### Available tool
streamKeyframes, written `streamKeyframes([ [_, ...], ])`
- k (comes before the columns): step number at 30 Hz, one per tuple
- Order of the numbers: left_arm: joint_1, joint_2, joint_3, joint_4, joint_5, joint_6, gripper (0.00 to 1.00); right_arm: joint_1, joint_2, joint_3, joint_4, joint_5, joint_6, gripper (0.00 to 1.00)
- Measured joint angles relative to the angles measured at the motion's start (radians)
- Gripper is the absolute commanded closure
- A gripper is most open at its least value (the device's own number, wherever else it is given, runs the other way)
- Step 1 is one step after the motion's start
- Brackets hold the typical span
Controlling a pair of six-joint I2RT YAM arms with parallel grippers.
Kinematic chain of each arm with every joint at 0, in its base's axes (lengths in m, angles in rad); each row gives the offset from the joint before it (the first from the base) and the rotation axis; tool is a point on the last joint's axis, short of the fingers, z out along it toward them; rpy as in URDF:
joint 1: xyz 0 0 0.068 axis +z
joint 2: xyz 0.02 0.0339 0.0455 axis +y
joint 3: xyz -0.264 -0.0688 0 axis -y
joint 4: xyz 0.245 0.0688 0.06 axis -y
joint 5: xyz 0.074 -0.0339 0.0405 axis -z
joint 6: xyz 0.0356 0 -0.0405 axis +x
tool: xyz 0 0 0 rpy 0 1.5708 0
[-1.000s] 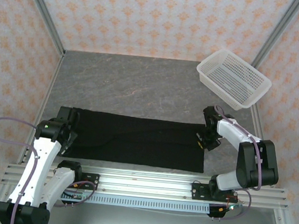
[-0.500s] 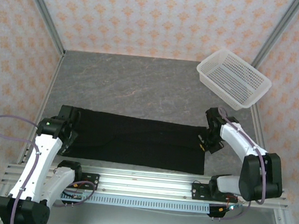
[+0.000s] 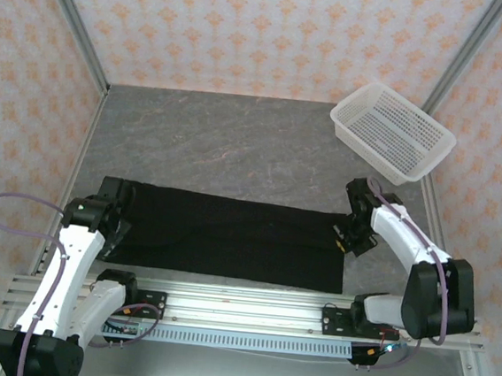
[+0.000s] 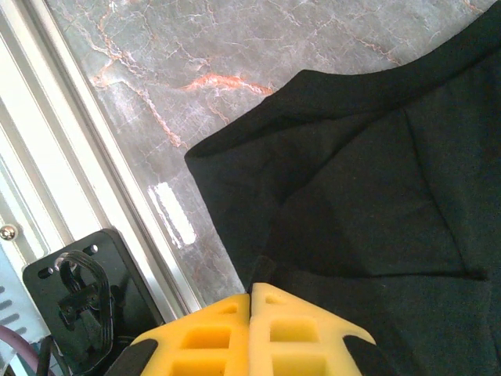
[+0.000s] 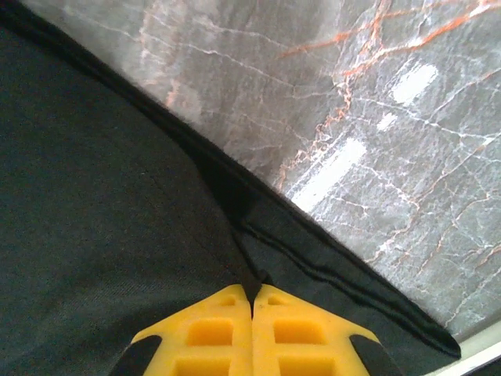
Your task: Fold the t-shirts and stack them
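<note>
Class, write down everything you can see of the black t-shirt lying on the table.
The black cloth t-shirt looks soft and matte, folded into a long flat band across the near part of the grey marble-look table. Overlapping layers show at its left end. The left gripper and right gripper are each shut on one end.

Both arms share one build: smooth white shells over the long links, with black housings at the joints, on the left arm (image 3: 65, 268) and the right arm (image 3: 398, 227) alike. Behind each hand a thin purple cable (image 3: 0, 204) bows out from the wrist and runs back along the links. The left gripper (image 4: 250, 294) and the right gripper (image 5: 252, 296) have bright yellow fingers (image 4: 211, 337) with rectangular recesses moulded into them, flanked by black parts at the outer corners.
</note>
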Motion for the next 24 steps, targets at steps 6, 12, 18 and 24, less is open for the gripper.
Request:
streamKeyframes([
  [6, 0.000, 0.000, 0.016, -0.001, -0.016, 0.016, 1.00, 0.000, -0.047, 0.013, -0.043, 0.001, 0.000, 0.96],
  [12, 0.000, -0.007, 0.027, -0.002, -0.028, 0.026, 1.00, 0.000, -0.057, -0.023, -0.063, 0.000, -0.016, 0.69],
  [18, 0.000, -0.024, 0.017, -0.001, -0.027, 0.026, 1.00, -0.002, -0.056, -0.048, -0.071, 0.015, -0.006, 0.62],
  [24, 0.000, -0.007, -0.019, 0.019, 0.001, 0.026, 1.00, 0.092, 0.013, 0.025, 0.006, 0.021, 0.000, 0.71],
])
